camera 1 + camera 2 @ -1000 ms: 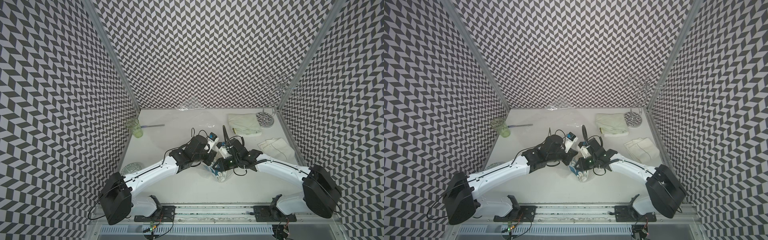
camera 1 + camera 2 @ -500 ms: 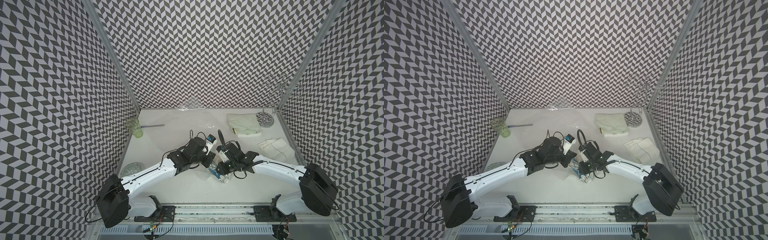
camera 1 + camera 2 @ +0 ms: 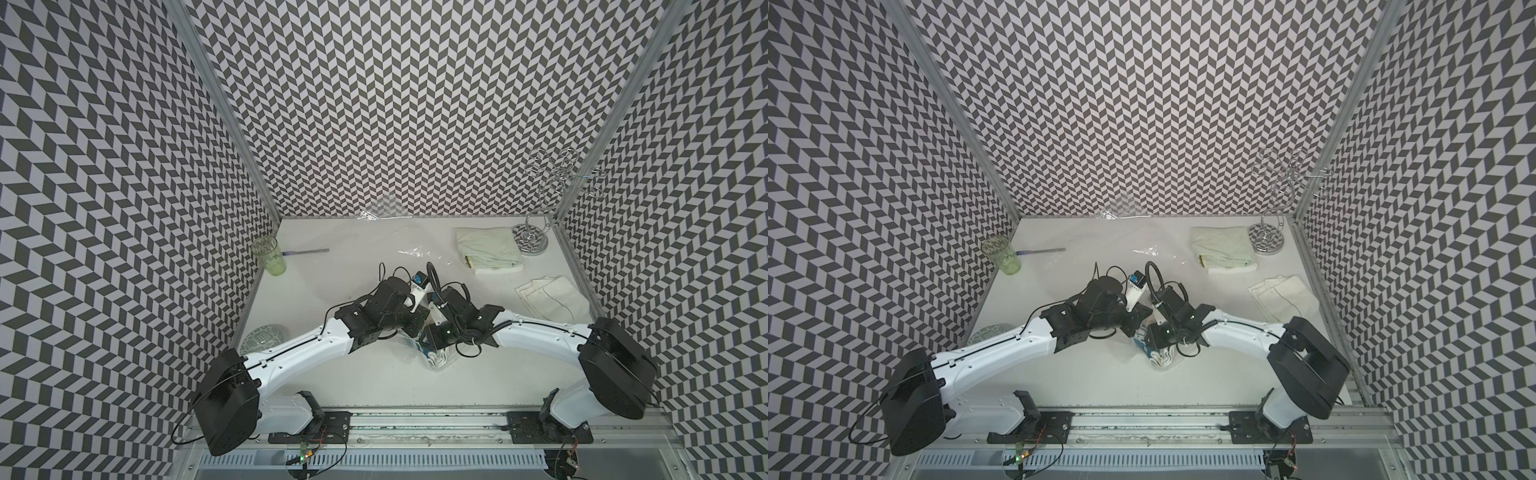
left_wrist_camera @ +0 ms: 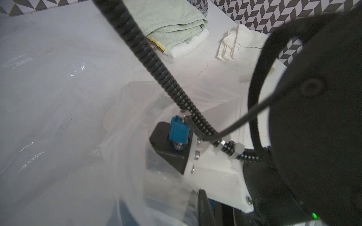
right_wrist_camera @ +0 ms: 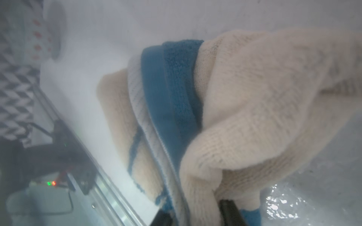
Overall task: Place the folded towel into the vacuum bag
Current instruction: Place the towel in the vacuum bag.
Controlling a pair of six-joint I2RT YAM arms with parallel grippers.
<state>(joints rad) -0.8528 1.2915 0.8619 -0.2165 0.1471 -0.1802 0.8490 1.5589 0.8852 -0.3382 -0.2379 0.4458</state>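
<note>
Right wrist shows towel (image 5: 254, 101) between right tool (image 5: 195, 215) jaws, grip unclear; left tool (image 4: 202, 205) closed.

A robotics lab test cell: black-and-white chevron walls (image 3: 374, 104) on aluminium posts (image 3: 226, 108) box in a white surface (image 3: 353, 374), two white robot arms (image 3: 540, 336) are bolted to a metal rail (image 3: 415, 434), and loose cables (image 3: 183, 419) and a bare circuit board (image 3: 305, 459) show at the front

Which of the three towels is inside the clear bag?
The blue-and-cream towel at front centre; the green towel and the white cloth lie bare farther back on the right.
</note>
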